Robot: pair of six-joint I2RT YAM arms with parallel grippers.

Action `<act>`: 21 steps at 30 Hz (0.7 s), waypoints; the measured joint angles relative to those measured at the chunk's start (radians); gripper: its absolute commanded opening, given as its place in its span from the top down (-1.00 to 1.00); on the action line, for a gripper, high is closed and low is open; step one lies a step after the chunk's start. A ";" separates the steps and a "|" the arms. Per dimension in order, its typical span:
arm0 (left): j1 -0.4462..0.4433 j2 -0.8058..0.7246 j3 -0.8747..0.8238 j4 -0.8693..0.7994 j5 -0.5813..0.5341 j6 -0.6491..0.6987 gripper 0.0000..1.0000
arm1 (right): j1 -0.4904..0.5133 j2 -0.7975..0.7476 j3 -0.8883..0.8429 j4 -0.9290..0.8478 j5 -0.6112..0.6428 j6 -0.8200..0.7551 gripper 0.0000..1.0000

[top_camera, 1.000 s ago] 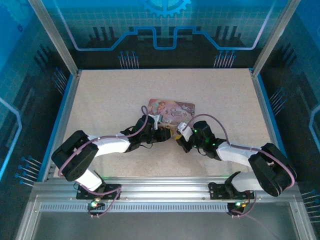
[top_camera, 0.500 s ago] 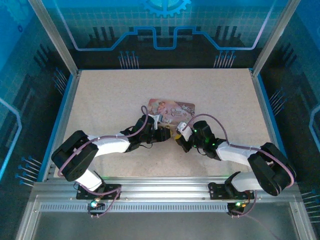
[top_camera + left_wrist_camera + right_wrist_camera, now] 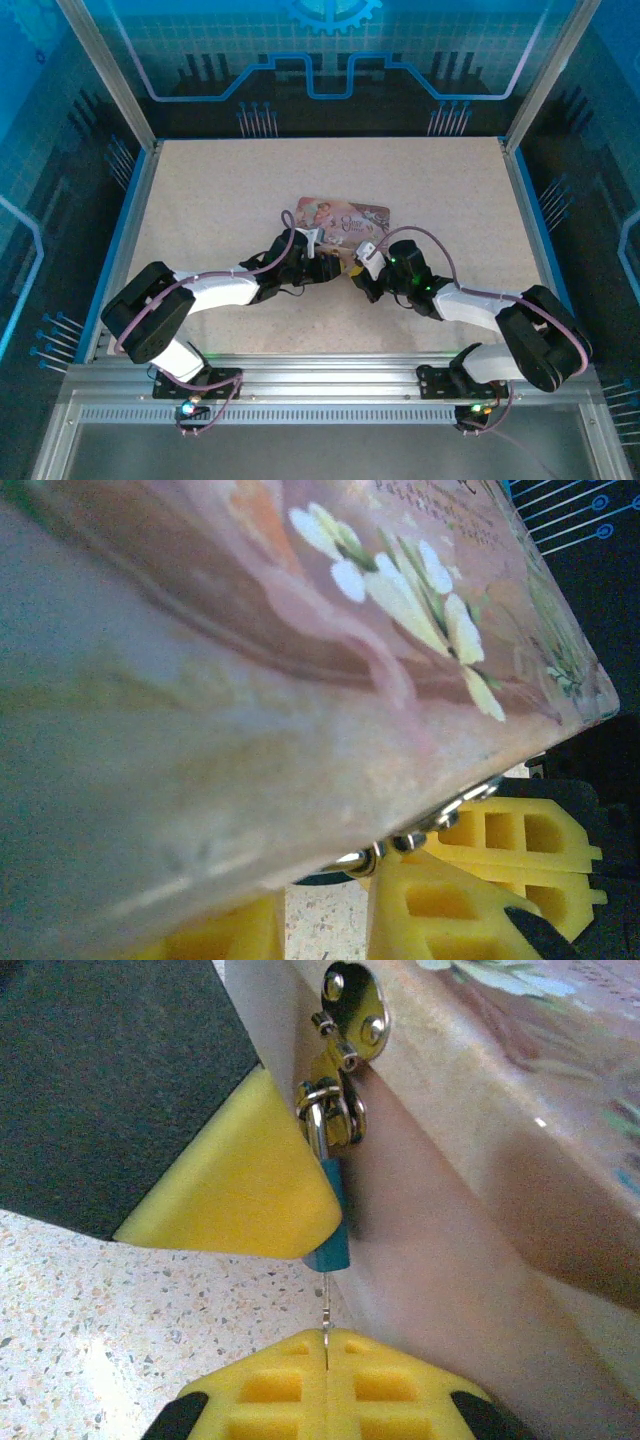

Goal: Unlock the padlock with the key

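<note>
The padlock (image 3: 332,1235) hangs by its shackle from the hasp (image 3: 352,1005) on the side wall of the pink tin (image 3: 480,1160). In the right wrist view its teal lower end points to 6 o'clock. The key (image 3: 326,1325), a thin silver sliver, stands straight under it, long axis 6 to 12, with its tip meeting the lock's underside. How deep it sits I cannot tell. The right gripper (image 3: 326,1352) is clamped on the key at the lock's 6 o'clock, so the turn looks to be its job. At 9 o'clock a yellow pad (image 3: 235,1185) of the left gripper (image 3: 333,264) lies against the body, but I cannot tell whether that gripper is closed. The tin wall crowds 3 o'clock.
</note>
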 measured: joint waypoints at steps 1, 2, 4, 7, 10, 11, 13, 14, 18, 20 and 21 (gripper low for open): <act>0.000 0.000 0.000 0.000 0.000 0.000 0.56 | 0.000 0.000 0.000 0.000 -0.002 0.000 1.00; 0.000 0.000 0.000 -0.001 0.000 0.000 0.56 | -0.002 0.000 0.000 0.000 -0.003 0.000 1.00; 0.000 0.000 0.000 -0.003 0.003 0.000 0.56 | -0.002 0.000 -0.001 0.000 -0.006 0.000 1.00; 0.002 0.000 0.002 -0.008 0.008 0.000 0.56 | -0.002 0.000 -0.004 0.003 -0.010 0.000 1.00; 0.006 0.000 0.006 -0.015 0.018 0.000 0.56 | -0.002 0.000 -0.004 0.006 -0.010 0.000 1.00; 0.007 0.000 0.006 -0.015 0.020 0.000 0.56 | -0.002 0.000 -0.004 0.007 -0.010 0.000 1.00; 0.008 0.000 0.008 -0.020 0.023 0.000 0.56 | -0.002 0.000 -0.004 0.007 -0.010 0.000 1.00; 0.009 -0.001 0.010 -0.024 0.024 0.000 0.56 | -0.002 0.000 -0.004 0.007 -0.010 0.000 1.00; 0.017 -0.008 0.012 -0.033 0.037 0.000 0.56 | -0.002 0.000 -0.004 0.010 -0.010 0.000 1.00; 0.023 -0.011 0.014 -0.039 0.044 -0.001 0.55 | -0.001 0.000 -0.004 0.012 -0.010 0.000 1.00; 0.025 -0.013 0.015 -0.043 0.048 -0.001 0.55 | 0.000 0.000 -0.004 0.011 -0.010 0.000 1.00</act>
